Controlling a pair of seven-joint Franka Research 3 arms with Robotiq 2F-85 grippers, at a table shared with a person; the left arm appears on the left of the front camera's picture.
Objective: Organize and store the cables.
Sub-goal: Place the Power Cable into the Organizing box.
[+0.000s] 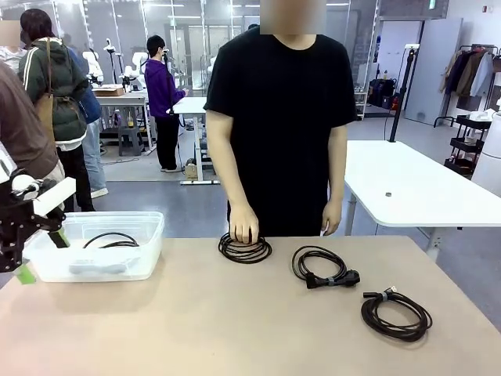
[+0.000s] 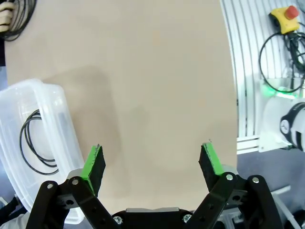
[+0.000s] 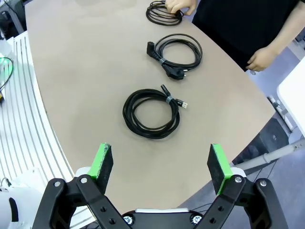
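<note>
Three black cables lie coiled on the tan table. The far coil is under the person's hand. A middle coil with chunky plugs lies to its right. The third coil is nearest the right front edge, below my right gripper, which hovers open and empty. One more thin cable lies inside the clear plastic bin. Beside the bin, over bare table, my left gripper is open and holds nothing.
The person stands at the far edge, the other hand hanging off the table. An emergency stop button and a ribbed metal rail lie past the table's near edge. A second white table stands behind on the right.
</note>
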